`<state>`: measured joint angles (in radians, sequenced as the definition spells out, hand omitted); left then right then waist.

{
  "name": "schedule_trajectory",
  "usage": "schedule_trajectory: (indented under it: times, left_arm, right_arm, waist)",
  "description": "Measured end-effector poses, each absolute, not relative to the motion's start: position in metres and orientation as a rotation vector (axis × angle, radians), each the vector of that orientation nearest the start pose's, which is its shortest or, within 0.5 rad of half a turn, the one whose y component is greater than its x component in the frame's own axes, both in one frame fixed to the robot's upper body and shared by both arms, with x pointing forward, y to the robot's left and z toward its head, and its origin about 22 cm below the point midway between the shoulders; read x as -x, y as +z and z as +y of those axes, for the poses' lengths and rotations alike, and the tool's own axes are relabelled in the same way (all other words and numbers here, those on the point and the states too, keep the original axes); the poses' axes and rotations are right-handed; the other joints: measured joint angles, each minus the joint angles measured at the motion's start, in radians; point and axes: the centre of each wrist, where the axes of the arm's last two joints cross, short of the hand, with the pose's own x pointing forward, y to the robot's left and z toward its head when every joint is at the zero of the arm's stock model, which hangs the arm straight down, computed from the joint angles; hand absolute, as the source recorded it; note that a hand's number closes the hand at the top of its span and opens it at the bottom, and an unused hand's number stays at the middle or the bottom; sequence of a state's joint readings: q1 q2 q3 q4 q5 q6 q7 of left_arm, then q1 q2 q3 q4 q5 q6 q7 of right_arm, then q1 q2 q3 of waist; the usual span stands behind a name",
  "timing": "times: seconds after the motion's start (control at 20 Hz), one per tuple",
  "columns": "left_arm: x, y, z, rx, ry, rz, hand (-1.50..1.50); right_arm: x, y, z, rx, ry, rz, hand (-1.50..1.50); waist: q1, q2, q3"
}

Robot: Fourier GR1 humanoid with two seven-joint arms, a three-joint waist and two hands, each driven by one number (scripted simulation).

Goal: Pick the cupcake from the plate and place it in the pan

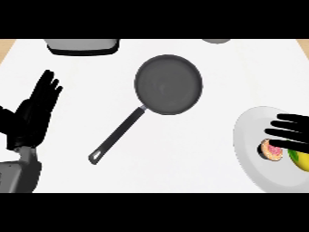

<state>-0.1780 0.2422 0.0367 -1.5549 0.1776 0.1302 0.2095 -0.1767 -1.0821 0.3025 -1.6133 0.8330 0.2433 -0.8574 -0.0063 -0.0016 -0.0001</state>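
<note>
A dark grey pan [168, 84] lies in the middle of the white counter, its long handle [118, 134] pointing toward the lower left. At the right edge sits a white plate [250, 149] carrying a small cupcake [272, 150] with pink topping, lying on its side, and a yellow lemon [306, 161]. My right hand [306, 133] comes in from the right edge and hovers over the plate, fingers straight and spread, just above the cupcake without closing on it. My left hand [30, 113] rests open at the left, fingers up.
A grey appliance [83, 45] stands at the back left edge of the counter. A round grey object [216, 41] peeks in at the back centre. Wooden floor shows beyond both counter sides.
</note>
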Motion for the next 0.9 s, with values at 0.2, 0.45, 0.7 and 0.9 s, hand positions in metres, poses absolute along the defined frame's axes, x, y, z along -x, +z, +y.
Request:
schedule_trajectory:
  times: [0.2, 0.45, 0.7, 0.9]
  left_arm:
    - [-0.284, 0.057, 0.273, -0.109, 0.048, -1.52, 0.0]
    - [-0.28, 0.059, 0.278, -0.104, 0.04, -1.516, 0.0]
    - [-0.275, 0.06, 0.275, -0.101, 0.04, -1.519, 0.0]
    - [-0.274, 0.061, 0.274, -0.098, 0.039, -1.52, 0.0]
  right_arm:
    - [-0.264, 0.133, -0.35, -0.507, -3.05, 1.817, -1.5]
    - [-0.268, 0.119, -0.339, -0.543, -3.066, 1.809, -1.5]
    - [-0.279, 0.099, -0.332, -0.547, -3.091, 1.776, -1.5]
    - [-0.28, 0.083, -0.335, -0.529, -3.108, 1.745, -1.5]
  waist:
    - [0.005, 0.001, 0.0]
    - [0.008, 0.001, 0.0]
    - [0.011, 0.002, 0.0]
    - [0.01, 0.002, 0.0]
